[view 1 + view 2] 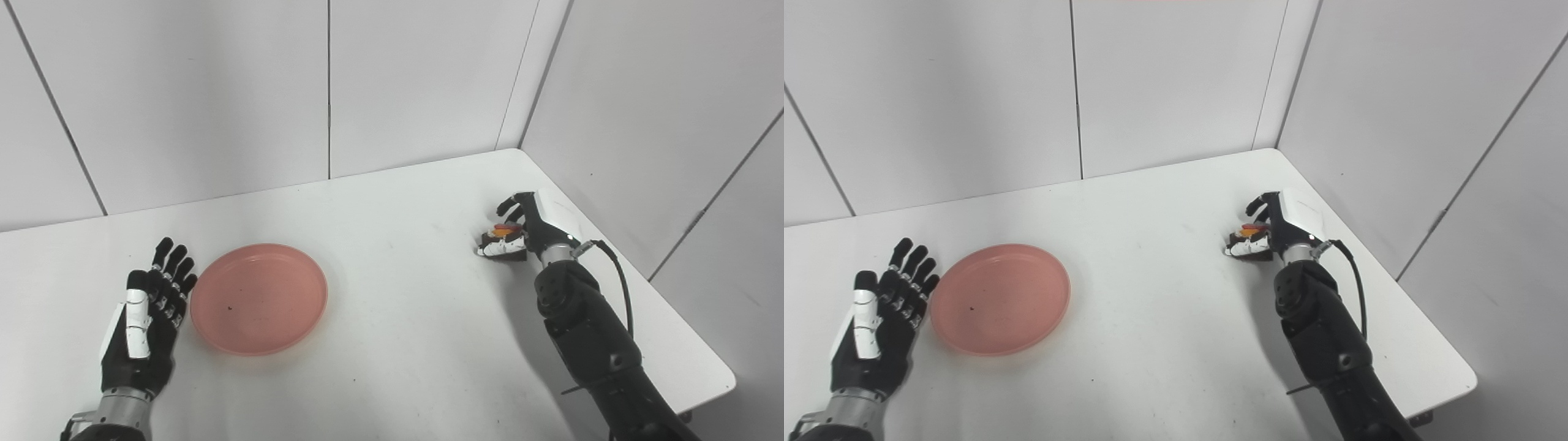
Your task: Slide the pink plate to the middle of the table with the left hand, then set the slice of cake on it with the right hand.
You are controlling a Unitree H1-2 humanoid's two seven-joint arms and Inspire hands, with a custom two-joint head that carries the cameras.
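Observation:
The pink plate (pixel 258 297) lies flat on the white table (pixel 392 257), left of the middle. My left hand (pixel 150 312) is open with its fingers straight, lying just left of the plate's rim, touching or nearly touching it. The slice of cake (pixel 503 241), dark with white icing and an orange and red topping, is at the right side of the table. My right hand (pixel 531 222) is curled around the cake from the right and behind, its fingers closed on it. The cake is not yet lifted off the table.
Grey wall panels (pixel 331 86) close off the table at the back and on the right. The table's right edge (pixel 686 318) runs close beside my right forearm (pixel 588 331). A black cable (pixel 618 275) loops by the right wrist.

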